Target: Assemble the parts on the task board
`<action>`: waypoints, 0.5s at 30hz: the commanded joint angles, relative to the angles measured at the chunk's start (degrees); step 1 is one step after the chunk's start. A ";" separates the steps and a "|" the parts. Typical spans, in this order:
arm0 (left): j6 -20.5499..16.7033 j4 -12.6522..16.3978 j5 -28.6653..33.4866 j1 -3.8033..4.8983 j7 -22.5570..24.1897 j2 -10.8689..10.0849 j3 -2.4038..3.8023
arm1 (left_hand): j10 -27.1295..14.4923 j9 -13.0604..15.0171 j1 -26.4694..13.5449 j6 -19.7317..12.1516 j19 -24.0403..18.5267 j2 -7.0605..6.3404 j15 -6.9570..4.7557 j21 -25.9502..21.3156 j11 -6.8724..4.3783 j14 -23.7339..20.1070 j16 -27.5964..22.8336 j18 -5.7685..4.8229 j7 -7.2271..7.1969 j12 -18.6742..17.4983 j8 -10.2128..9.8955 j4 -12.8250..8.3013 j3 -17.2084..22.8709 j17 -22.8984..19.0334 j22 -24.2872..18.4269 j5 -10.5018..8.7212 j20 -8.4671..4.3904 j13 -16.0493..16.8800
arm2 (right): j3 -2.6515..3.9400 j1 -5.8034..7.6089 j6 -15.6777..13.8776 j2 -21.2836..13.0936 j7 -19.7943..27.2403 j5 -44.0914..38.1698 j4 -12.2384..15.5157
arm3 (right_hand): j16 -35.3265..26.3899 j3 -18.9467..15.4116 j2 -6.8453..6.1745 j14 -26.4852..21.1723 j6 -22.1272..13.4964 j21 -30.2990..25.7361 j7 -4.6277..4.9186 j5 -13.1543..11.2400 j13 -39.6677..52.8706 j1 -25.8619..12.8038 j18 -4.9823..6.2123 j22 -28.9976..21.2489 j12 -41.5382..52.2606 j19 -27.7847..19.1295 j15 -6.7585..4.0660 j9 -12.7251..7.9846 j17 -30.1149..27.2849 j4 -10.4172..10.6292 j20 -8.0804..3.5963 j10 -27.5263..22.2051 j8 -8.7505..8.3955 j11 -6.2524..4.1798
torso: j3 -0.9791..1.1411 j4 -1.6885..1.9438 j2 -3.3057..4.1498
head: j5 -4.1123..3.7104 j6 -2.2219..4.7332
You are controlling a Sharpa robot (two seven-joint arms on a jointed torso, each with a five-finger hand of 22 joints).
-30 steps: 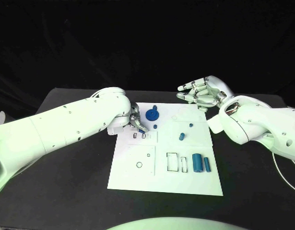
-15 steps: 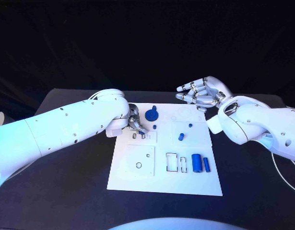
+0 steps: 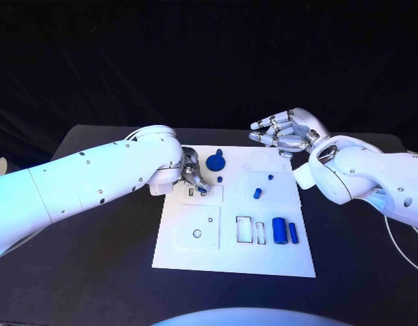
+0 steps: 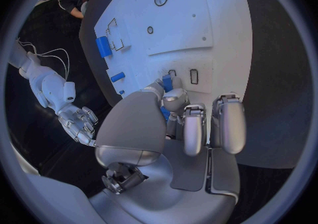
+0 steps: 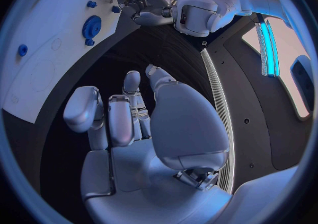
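The white task board (image 3: 230, 255) lies mid-table. My left hand (image 3: 191, 175) is over its far-left part and pinches a small blue part (image 4: 167, 82) between thumb and fingertips, right above two small slots (image 4: 194, 76) in the board (image 4: 199, 11). My right hand (image 3: 282, 132) hovers off the board's far right corner, fingers apart and loosely bent, holding nothing. On the board sit a blue gear (image 3: 215, 162), small blue pegs (image 3: 257, 193), a blue cylinder (image 3: 280, 230) and a slim blue bar (image 3: 293, 231). The right wrist view shows the gear (image 5: 91, 25) and my left hand (image 5: 142, 6).
Two empty rectangular recesses (image 3: 244, 229) lie left of the cylinder. A square raised plate with a round hole (image 3: 197, 233) takes up the board's near-left area. Black table (image 3: 91, 258) surrounds the board on all sides.
The left hand has shifted very slightly over the slots with the blue part still pinched. The right hand has stayed in place.
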 commanded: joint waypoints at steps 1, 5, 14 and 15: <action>0.41 -0.15 0.75 0.15 -4.57 0.44 0.05 | 0.28 0.15 -0.71 2.02 3.38 0.08 -0.47 0.03 -0.08 6.03 0.18 -0.01 -1.69 -0.45 0.31 -9.09 9.64 15.06 10.12 0.21 -0.17 -0.24 | -0.02 -0.06 0.77 0.10 0.13 -0.59 0.01 | -0.13 -0.26 0.25 1.84 0.23 -0.31 -0.12 0.28 -0.03 -0.36 0.80 -0.04 0.26 -0.06 0.27 0.09 0.08 -0.02 0.09 -0.20 0.27 -0.33 | 0.00 -0.06 0.01 | 0.08 -0.02; 0.73 -0.76 0.22 0.24 -4.59 0.92 0.04 | 0.31 0.25 -0.89 2.08 3.40 -0.08 -0.48 0.08 -0.10 6.03 0.18 -0.02 -1.71 -0.50 0.36 -9.18 10.02 15.06 10.17 0.21 -0.17 -0.34 | -0.03 -0.06 0.76 0.13 0.14 -0.59 0.02 | -0.13 -0.26 0.25 1.84 0.23 -0.31 -0.12 0.28 -0.03 -0.36 0.80 -0.04 0.26 -0.06 0.27 0.09 0.08 -0.02 0.09 -0.20 0.27 -0.33 | -0.02 -0.02 0.01 | -0.24 -0.01; 3.26 -3.05 -1.18 0.36 -4.69 2.16 0.00 | 0.66 0.65 -1.78 2.56 3.54 -0.84 -0.52 0.42 -0.19 6.03 0.18 -0.11 -1.83 -0.38 0.61 -9.49 11.26 15.06 10.44 0.21 -0.19 -0.38 | -0.04 -0.06 0.78 0.30 0.19 -0.59 -0.12 | -0.16 -0.33 0.26 1.85 0.26 -0.37 -0.14 0.31 -0.07 -0.25 0.81 -0.10 0.29 -0.05 0.26 0.09 0.08 -0.09 0.08 -0.20 0.28 -0.35 | -0.02 -0.02 0.00 | -0.36 0.16; 3.45 -3.25 -1.29 0.36 -4.69 2.29 -0.01 | 0.65 0.69 -1.88 2.64 3.55 -0.89 -0.52 0.46 -0.20 6.03 0.18 -0.12 -1.85 -0.47 0.65 -9.50 11.33 15.06 10.47 0.21 -0.20 -0.55 | -0.04 -0.06 0.78 0.32 0.20 -0.59 -0.12 | -0.16 -0.33 0.26 1.85 0.26 -0.37 -0.14 0.31 -0.07 -0.25 0.81 -0.10 0.29 -0.05 0.26 0.09 0.08 -0.09 0.08 -0.20 0.28 -0.35 | -0.04 -0.02 0.03 | -0.25 0.11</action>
